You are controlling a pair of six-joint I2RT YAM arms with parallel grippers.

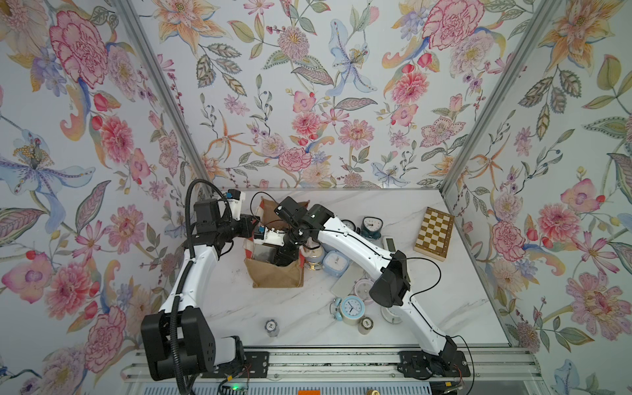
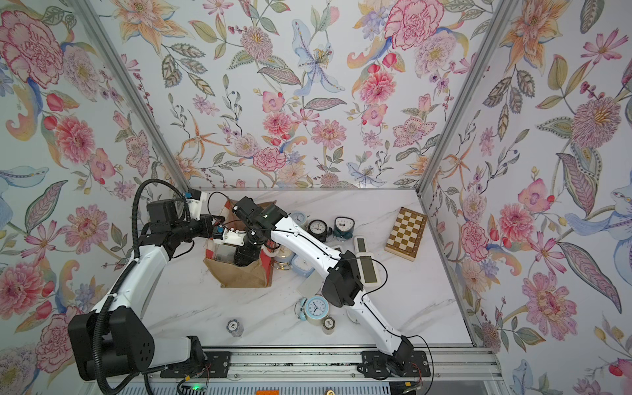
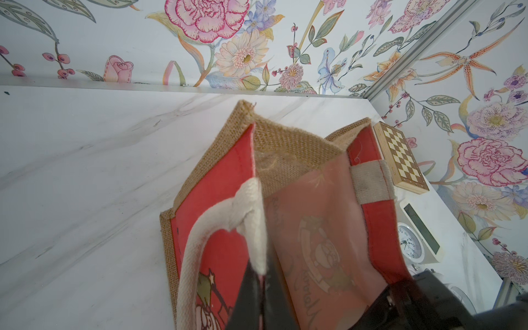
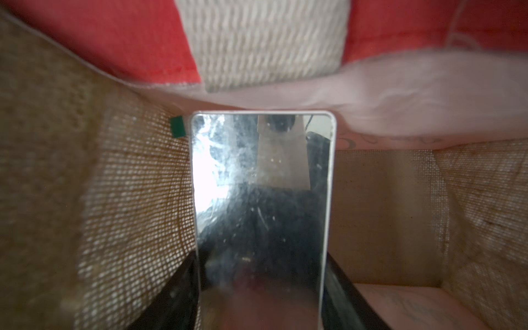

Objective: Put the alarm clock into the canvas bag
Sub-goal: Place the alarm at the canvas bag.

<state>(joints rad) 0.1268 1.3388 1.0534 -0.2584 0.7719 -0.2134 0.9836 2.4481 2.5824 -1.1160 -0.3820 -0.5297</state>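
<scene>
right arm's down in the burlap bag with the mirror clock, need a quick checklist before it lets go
1. Tan burlap canvas bag standing on the white marble table: ok.
2. Bag mouth held open, left tool shut on the white woven handle: ok.
3. Right tool clamped on both long edges of the flat mirror-faced rectangular clock: ok.
4. Clock down inside the bag, with burlap walls around it in the right wrist view: ok.
5. Clock resting on the bag's floor: cannot tell.
</scene>
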